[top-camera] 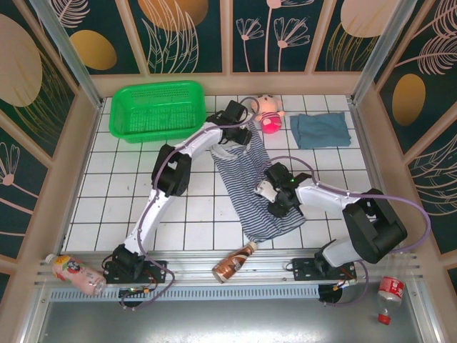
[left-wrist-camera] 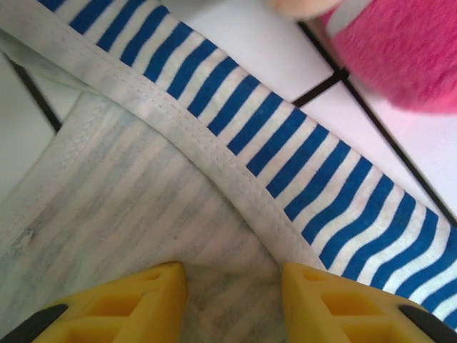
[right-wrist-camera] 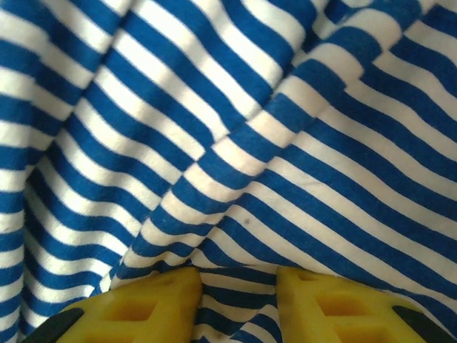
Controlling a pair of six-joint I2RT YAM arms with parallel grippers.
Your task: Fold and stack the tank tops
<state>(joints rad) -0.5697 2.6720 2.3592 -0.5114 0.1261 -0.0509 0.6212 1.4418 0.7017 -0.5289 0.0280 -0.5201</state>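
L gripper (top-camera: 243,137) sits at the strap end of the striped tank top (top-camera: 251,207). Its yellow fingers (left-wrist-camera: 136,304) are part-way spread, and cloth lies flat in the gap btwn them, not pinched. Just ahead of those fingers the top's pale inner side shows, then a stitched hem running diagonally down toward the right-hand finger, then a band of blue & white stripes. Further ahead & to the right is the pink doll (left-wrist-camera: 403,50) on white tile.

R gripper (top-camera: 264,191) is on the top's mid section. Its fingers (right-wrist-camera: 150,307) are part-way spread, not pinching the bunched fold that rises btwn them, w/ creases fanning out ahead.

Teal tank top (top-camera: 321,130) lies folded flat, well apart from both pairs of fingers, on the far side of the doll from the L fingers. Green basket (top-camera: 157,111) sits on the opposite side of the L fingers, apart from them.
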